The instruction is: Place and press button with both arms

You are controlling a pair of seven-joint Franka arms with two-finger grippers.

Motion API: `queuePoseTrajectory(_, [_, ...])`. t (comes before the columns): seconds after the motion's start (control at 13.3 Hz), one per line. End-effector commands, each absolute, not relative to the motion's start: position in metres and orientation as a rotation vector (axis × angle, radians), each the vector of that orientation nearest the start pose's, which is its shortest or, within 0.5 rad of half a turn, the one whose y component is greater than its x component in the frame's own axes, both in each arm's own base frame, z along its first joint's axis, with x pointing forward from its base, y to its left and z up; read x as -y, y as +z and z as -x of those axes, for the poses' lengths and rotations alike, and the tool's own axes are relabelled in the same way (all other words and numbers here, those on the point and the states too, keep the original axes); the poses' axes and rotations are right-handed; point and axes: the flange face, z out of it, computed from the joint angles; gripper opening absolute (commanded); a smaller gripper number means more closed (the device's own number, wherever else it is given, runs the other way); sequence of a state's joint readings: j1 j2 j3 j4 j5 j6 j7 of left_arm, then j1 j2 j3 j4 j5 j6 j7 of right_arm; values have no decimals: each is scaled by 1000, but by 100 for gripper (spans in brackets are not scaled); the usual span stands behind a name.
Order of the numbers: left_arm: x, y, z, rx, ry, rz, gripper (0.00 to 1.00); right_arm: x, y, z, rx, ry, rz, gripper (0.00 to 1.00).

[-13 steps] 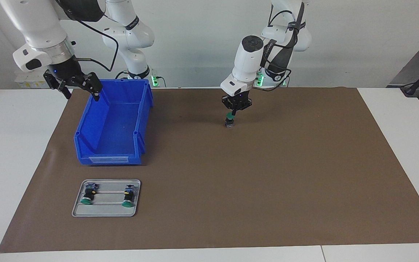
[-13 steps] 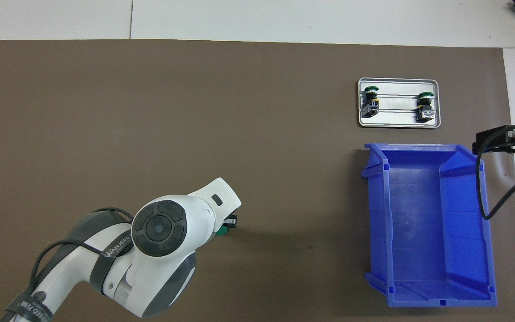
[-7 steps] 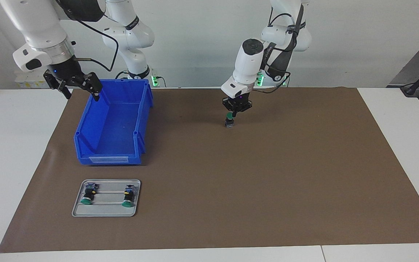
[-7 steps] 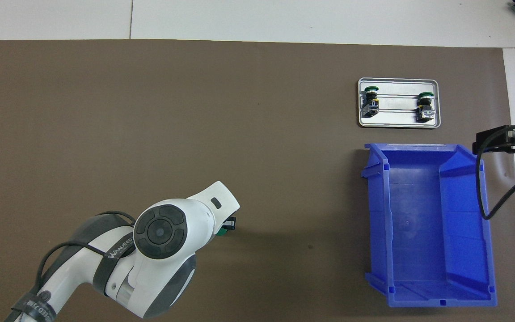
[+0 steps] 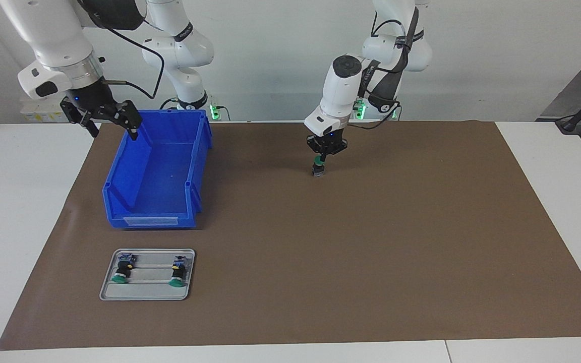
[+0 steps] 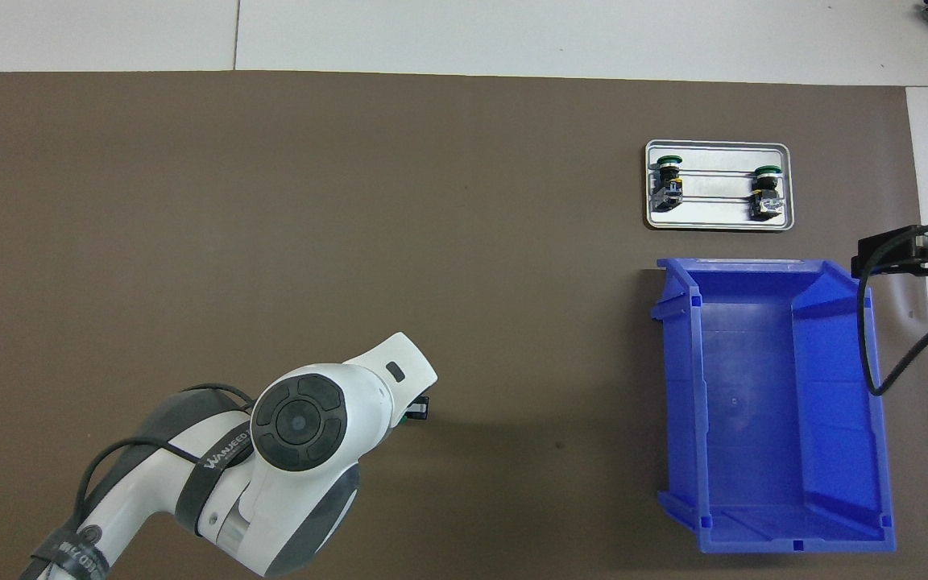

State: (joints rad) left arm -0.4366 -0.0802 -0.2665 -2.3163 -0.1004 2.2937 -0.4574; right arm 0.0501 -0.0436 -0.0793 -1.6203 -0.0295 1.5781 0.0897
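In the overhead view the white left arm (image 6: 303,451) covers the left gripper and nearly all of the small green-capped button (image 6: 409,416) held in it. The black right gripper (image 6: 927,254) is cut by the picture's edge.

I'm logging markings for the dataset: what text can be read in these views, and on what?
"WANJEED", partly cut off: band on the left arm, overhead view.
Label on the blue bin: nothing legible.
Buttons in the tray: no readable marks.
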Motion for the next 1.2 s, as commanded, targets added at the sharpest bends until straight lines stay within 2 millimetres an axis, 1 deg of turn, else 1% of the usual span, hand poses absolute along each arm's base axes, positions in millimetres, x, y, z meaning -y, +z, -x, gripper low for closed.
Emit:
queuePoseTrajectory(0.0, [330,371,-375,-290,-52,3196,0,21,628,-535,-158,4,3164,100])
queuePoseTrajectory(0.3, [330,364,-372,-293,-56,3197,0,21,628,-535,-158,4,3163,100])
queuePoseTrajectory(0.53, [326,347,-367,-294,-66,3200,0,21,628,-535,-158,4,3164,100])
queuePoseTrajectory(0.75, [328,345,-365,-303,-56,3197,0,21,628,-535,-158,4,3164,100])
queuePoseTrajectory(0.9, [331,346,-371,-295,-45,3201,0,21,628,-535,-158,4,3164,100])
queuePoseTrajectory(1.05, [335,360,-383,-285,-50,3209,0,21,628,-535,-158,4,3163,100])
queuePoseTrajectory(1.13, [340,367,-392,-281,-18,3205,0,21,628,-535,-158,4,3163,100])
